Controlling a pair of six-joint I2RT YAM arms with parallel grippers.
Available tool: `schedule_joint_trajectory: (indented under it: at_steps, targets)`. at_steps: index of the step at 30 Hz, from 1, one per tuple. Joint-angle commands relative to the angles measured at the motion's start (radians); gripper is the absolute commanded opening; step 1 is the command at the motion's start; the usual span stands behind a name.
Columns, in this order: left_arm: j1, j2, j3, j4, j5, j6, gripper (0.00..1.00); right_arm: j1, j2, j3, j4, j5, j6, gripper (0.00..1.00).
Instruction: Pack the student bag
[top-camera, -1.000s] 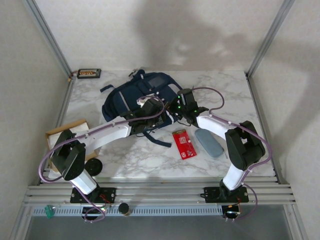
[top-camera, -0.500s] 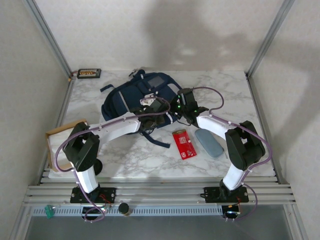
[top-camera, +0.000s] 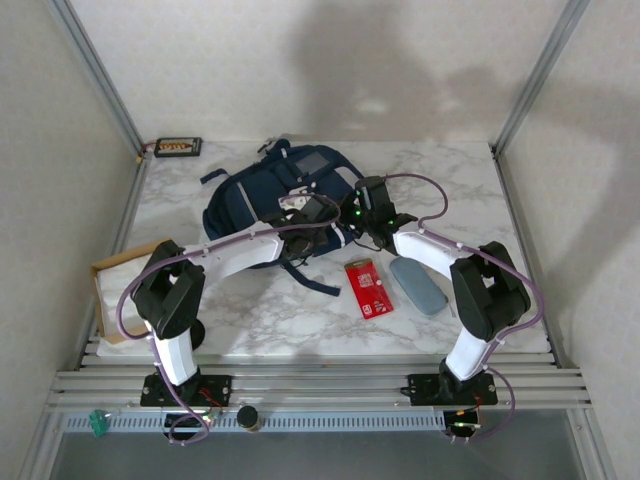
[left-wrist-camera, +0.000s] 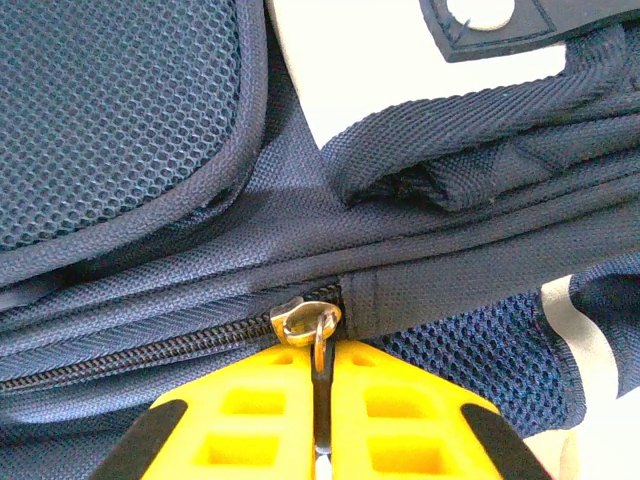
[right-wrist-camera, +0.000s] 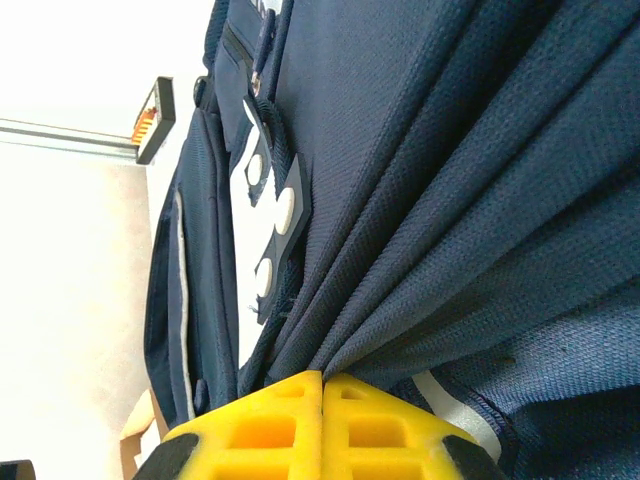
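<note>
- Left claw (left-wrist-camera: 322, 365) is clamped shut on the little metal zipper pull (left-wrist-camera: 317, 326) of the backpack (left-wrist-camera: 120, 120), with the yellow fingers (left-wrist-camera: 250, 400) pressed together right under the slider.
- Right claw (right-wrist-camera: 323, 390) is closed too, pinching a fold of the navy fabric. The cloth fans out in pleats from its tips.
- From above, the backpack lies flat toward the back middle of the marble worktop (top-camera: 460, 190). Both arms reach in to its near edge, claws close together.
- Near its right front there's a flat red packet (top-camera: 368, 288), with a grey-blue oblong case (top-camera: 417, 285) just beside that.
- A cardboard box (top-camera: 120, 285) sits at the left edge, and a small dark tray (top-camera: 178, 147) is off in the far left corner.
</note>
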Motion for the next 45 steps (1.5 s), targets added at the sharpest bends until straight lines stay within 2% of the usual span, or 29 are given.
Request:
schedule_joint_trajectory:
  at_steps: [1,4,13,21,27,31,34,38,40,42,43,45]
  targets:
    - [0.010,-0.050,-0.021,0.010,-0.019,-0.033,0.03,0.004,-0.029,0.040,0.046,-0.026,-0.025,0.00]
    - [0.013,-0.095,-0.068,0.025,-0.009,-0.037,0.00,-0.016,-0.032,0.038,0.046,-0.036,-0.025,0.00]
    - [0.038,-0.220,-0.198,0.073,0.059,-0.019,0.00,-0.064,-0.047,0.037,0.015,-0.034,-0.066,0.00]
    - [0.069,-0.314,-0.289,0.160,0.235,0.030,0.00,-0.093,-0.007,0.091,-0.010,-0.065,-0.109,0.00]
    - [0.101,-0.362,-0.345,0.117,0.229,0.055,0.00,-0.097,0.022,0.151,-0.069,-0.064,-0.162,0.00]
    - [0.120,-0.395,-0.372,0.069,0.193,0.090,0.00,-0.142,0.074,0.195,-0.076,-0.119,-0.169,0.00]
    - [0.122,-0.418,-0.378,0.046,0.182,0.120,0.00,-0.165,0.123,0.261,-0.127,-0.102,-0.204,0.00]
    - [0.123,-0.413,-0.375,0.101,0.227,0.113,0.00,-0.184,0.174,0.310,-0.145,-0.096,-0.214,0.00]
    - [0.116,-0.377,-0.346,0.175,0.286,0.079,0.00,-0.170,0.176,0.304,-0.137,-0.107,-0.216,0.00]
    - [0.101,-0.343,-0.320,0.226,0.291,0.062,0.00,-0.148,0.162,0.291,-0.149,-0.115,-0.222,0.00]
    - [0.097,-0.324,-0.308,0.240,0.290,0.062,0.00,-0.137,0.149,0.284,-0.164,-0.121,-0.230,0.10]
    - [0.096,-0.291,-0.283,0.243,0.293,0.070,0.00,-0.119,0.113,0.255,-0.191,-0.127,-0.239,0.35]
